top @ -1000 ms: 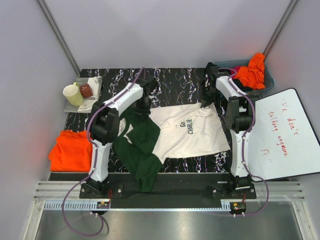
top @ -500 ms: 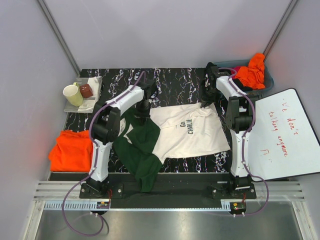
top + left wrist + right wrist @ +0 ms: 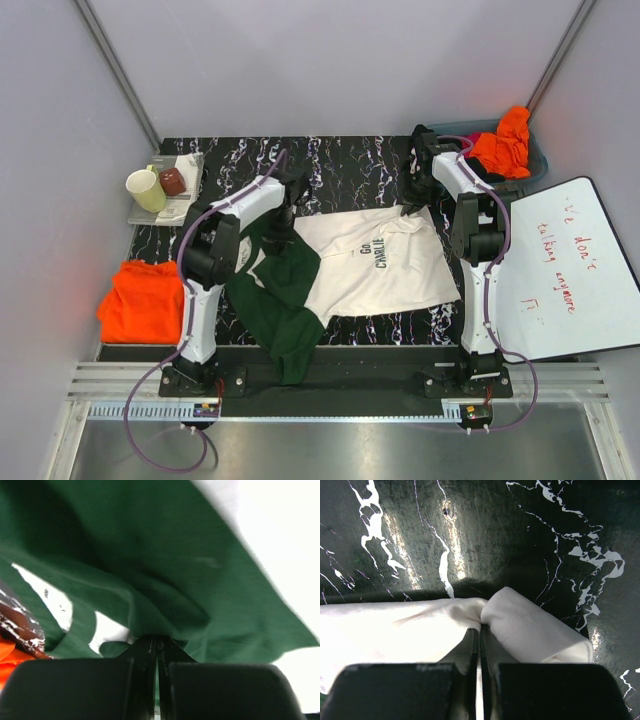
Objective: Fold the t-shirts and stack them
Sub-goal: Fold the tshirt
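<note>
While the cream t-shirt with green sleeves (image 3: 385,270) lies spread on the black marbled table (image 3: 350,165) between the arms, its green cloth is clamped by the left gripper (image 3: 158,642) and its far cream edge by the right gripper (image 3: 480,630), jaws pressed together on fabric. A folded orange t-shirt (image 3: 140,300) is seen beside the table's left edge, and another orange shirt (image 3: 505,140) is heaped in a bin (image 3: 538,162) far right.

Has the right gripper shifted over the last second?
No. Against the bin, the right gripper sits where it was, shut on the cream t-shirt.
</note>
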Motion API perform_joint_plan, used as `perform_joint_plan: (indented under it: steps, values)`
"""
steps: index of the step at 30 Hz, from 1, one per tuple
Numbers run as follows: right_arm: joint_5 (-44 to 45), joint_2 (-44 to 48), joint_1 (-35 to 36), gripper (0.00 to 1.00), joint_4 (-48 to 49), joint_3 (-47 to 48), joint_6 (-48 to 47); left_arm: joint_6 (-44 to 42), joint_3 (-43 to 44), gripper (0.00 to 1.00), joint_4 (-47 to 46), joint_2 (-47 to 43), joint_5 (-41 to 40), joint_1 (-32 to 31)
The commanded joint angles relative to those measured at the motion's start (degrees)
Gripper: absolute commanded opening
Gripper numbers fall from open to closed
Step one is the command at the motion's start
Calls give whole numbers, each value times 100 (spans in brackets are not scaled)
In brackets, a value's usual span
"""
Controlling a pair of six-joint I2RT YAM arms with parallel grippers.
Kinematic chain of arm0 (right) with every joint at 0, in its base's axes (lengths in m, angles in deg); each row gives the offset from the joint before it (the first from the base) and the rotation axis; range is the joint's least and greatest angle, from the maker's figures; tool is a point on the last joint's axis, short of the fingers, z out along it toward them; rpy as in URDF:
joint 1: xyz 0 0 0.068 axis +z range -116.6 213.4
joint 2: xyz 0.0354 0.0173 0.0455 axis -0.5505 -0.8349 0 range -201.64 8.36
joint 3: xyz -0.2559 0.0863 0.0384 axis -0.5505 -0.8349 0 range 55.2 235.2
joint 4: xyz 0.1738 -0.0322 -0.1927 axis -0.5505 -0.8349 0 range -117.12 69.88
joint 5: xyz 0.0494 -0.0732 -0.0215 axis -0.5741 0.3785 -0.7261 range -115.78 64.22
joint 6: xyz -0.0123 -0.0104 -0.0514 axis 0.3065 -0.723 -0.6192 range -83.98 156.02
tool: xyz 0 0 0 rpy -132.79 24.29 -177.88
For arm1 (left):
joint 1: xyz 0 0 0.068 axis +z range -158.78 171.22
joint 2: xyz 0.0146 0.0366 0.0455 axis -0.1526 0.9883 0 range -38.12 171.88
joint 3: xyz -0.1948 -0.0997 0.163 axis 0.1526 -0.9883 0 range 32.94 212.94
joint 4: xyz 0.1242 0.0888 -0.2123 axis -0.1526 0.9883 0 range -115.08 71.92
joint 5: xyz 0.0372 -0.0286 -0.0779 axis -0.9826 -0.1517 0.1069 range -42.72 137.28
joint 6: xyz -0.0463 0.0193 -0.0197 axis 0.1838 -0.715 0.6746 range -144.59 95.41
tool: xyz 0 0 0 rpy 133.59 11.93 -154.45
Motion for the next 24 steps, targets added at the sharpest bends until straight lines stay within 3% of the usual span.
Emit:
perform_joint_plan:
  steps: [1,15,20,24]
  values:
    - [-131,-323,1,2,-159,-97,-30,134,-256,0,15,-452,-444,228]
    - [-114,-323,-8,2,-159,-97,-21,195,-854,0,-117,-821,-734,694]
    - [-114,-323,-8,2,-168,-105,-21,151,-583,0,-302,-1286,-717,694]
    - [-114,-332,-8,2,-159,-123,-21,-15,-73,0,-381,-1323,-138,668]
